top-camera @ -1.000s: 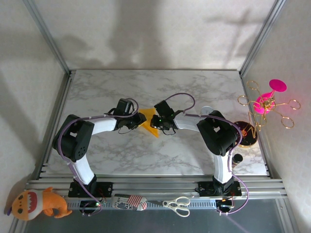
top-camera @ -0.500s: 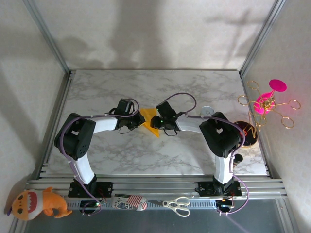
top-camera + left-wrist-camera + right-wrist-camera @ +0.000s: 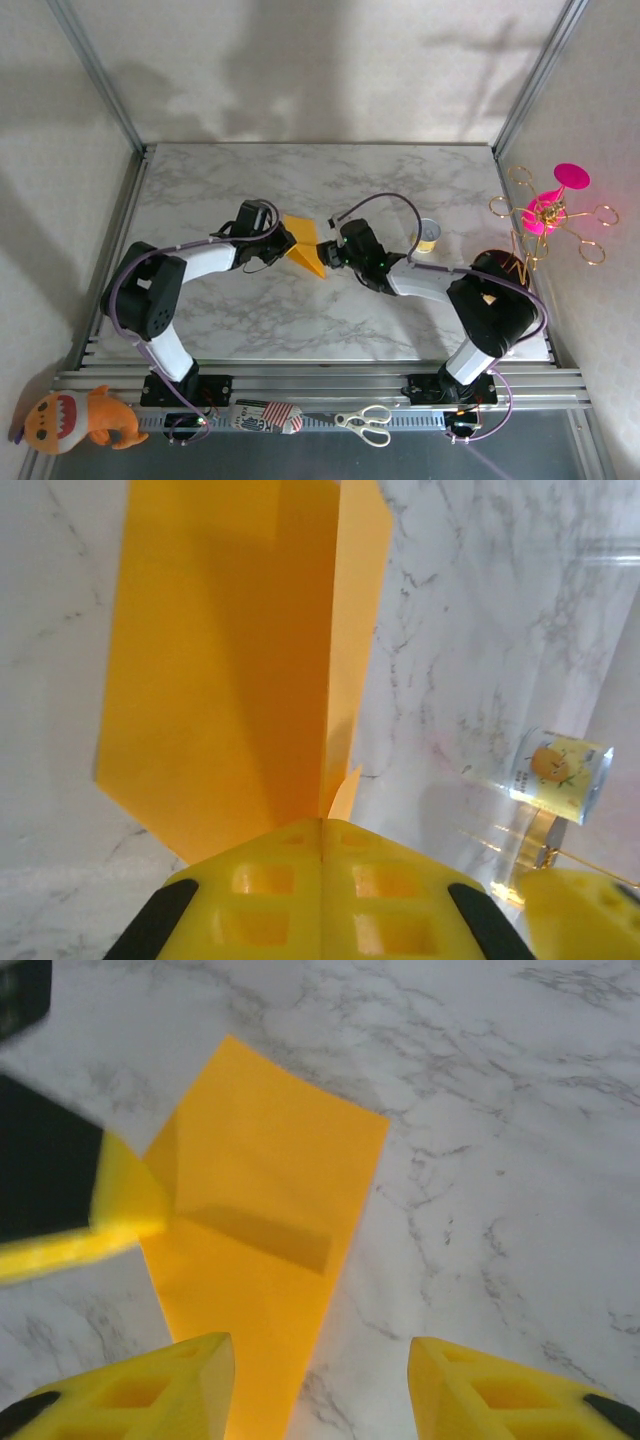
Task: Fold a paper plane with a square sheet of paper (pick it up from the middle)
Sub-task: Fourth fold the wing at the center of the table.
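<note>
The paper plane [image 3: 304, 243] is orange-yellow paper folded along a lengthwise crease into a pointed shape, lying at the middle of the marble table. My left gripper [image 3: 285, 243] is shut on its left end, and the left wrist view shows the closed jaws [image 3: 322, 825] pinching the centre crease of the paper [image 3: 230, 660]. My right gripper [image 3: 335, 251] stands just right of the plane. Its fingers are open [image 3: 317, 1352] and hold nothing, with the paper [image 3: 260, 1250] lying ahead of them. A left gripper finger [image 3: 95, 1222] shows at that paper's left edge.
A small yellow-labelled can [image 3: 428, 236] stands right of the plane, also seen as the can [image 3: 555, 770]. A gold and pink ornament [image 3: 548, 213] and a dark round base [image 3: 508, 278] sit at the right edge. Scissors [image 3: 365, 422] and a plush toy [image 3: 80, 418] lie on the front rail.
The right gripper opened, let go of the paper and drew back to the right, uncovering the can. The left gripper closed on the paper, which shifted slightly.
</note>
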